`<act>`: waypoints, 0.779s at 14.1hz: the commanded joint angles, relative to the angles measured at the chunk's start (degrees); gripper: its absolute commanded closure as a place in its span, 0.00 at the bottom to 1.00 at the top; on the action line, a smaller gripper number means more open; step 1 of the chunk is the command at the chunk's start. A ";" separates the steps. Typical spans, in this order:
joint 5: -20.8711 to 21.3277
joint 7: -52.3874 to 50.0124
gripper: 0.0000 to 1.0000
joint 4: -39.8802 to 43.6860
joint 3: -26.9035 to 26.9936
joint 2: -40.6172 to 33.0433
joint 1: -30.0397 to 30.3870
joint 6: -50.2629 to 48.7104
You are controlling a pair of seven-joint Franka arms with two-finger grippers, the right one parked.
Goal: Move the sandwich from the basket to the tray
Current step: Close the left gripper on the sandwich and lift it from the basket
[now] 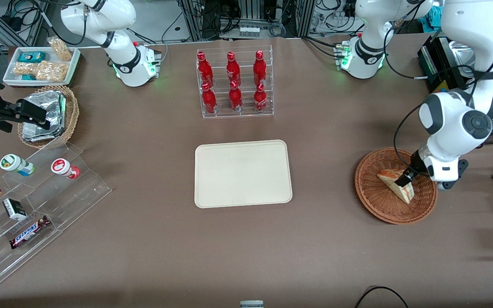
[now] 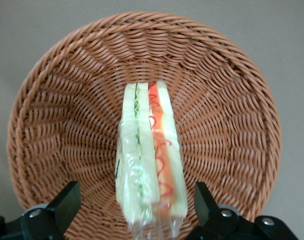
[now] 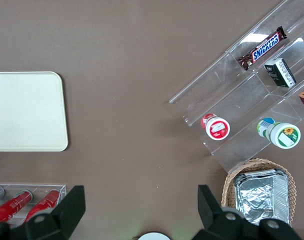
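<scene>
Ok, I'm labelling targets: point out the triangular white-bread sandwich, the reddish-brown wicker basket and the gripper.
Triangular white-bread sandwich (image 2: 149,155): left wrist view, filling edge.
Reddish-brown wicker basket (image 1: 377,204): front view, woven wall.
Gripper (image 1: 405,179): front view, open jaws above the sandwich.

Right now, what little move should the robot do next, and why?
Probably lower the jaws: the gripper hangs above the sandwich in the basket, open and not yet squeezing it. The tray waits bare.

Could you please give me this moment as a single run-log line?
phase: grasp approach | gripper: open, above sandwich | sandwich: on edge in basket | tray: nothing on it
</scene>
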 commanded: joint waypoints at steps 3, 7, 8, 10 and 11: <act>-0.83 -3.84 0.84 2.87 -0.23 3.92 -0.52 -0.34; 0.22 -1.49 0.95 5.05 -0.41 0.85 -3.23 -8.66; 0.23 0.71 0.96 7.16 -0.41 0.32 -4.12 -12.96; 0.14 4.58 0.98 13.29 -0.50 0.31 -6.65 -21.92; 0.31 7.99 0.97 16.81 -0.41 1.53 -9.11 -25.27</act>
